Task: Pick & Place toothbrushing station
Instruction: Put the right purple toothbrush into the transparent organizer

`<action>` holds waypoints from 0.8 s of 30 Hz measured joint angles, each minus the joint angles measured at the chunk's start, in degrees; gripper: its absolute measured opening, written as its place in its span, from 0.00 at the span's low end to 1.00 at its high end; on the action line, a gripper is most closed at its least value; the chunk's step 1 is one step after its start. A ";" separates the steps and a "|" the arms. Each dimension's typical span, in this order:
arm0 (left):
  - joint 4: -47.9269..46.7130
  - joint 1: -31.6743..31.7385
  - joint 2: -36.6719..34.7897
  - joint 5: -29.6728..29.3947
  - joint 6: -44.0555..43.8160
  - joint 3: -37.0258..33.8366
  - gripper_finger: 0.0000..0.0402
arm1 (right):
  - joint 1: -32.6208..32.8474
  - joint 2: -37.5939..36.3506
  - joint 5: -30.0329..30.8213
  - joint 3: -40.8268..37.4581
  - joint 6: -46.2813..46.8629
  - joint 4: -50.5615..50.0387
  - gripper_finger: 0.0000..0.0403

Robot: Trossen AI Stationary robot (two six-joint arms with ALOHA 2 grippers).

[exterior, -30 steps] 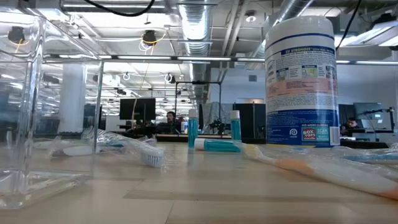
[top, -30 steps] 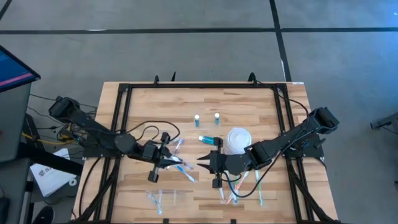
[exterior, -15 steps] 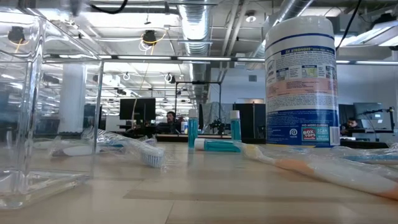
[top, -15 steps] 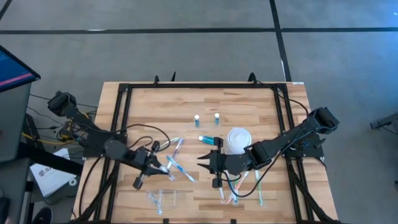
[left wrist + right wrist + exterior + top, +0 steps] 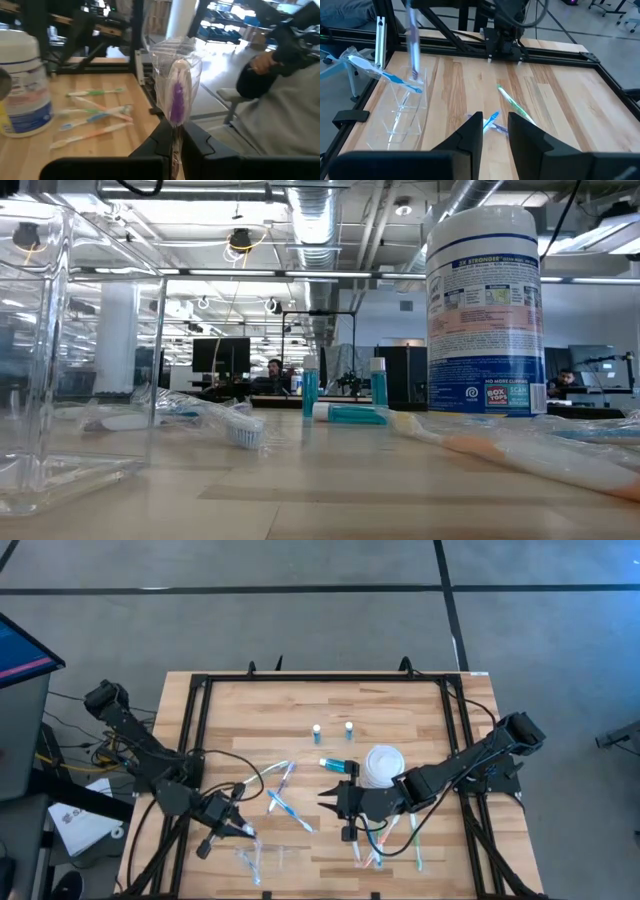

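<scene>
- grey concrete floor point(image 5: 300, 620) around the table, crossed by dark seam lines.
- pale wooden table point(image 5: 390, 705) set in a black metal frame point(image 5: 330, 677).
- low view: open industrial ceiling with silver ducting point(image 5: 318, 210) and strip lights.
- a person point(image 5: 274, 370) sits at distant monitors point(image 5: 220, 355).

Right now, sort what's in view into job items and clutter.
Job: wrapped toothbrush in the left gripper, loose toothbrushes, three blue bottles, clear rack.
Lying about: wipes canister, monitor beside the table.
</scene>
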 joint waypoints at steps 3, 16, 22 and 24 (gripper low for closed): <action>-1.26 -2.27 0.00 -0.20 -0.30 0.00 0.01 | 0.00 0.00 0.00 0.00 0.13 -0.08 0.20; -3.75 -10.03 0.00 -9.77 -5.67 -2.40 0.01 | 0.00 0.00 0.00 0.00 0.13 -0.17 0.20; -2.94 -10.77 0.00 -10.19 -7.13 -4.43 0.01 | 0.00 0.00 0.00 0.00 0.13 -0.17 0.20; -1.87 -10.77 0.00 -10.53 -7.40 -5.67 0.01 | 0.00 0.00 0.00 0.00 0.13 -0.17 0.20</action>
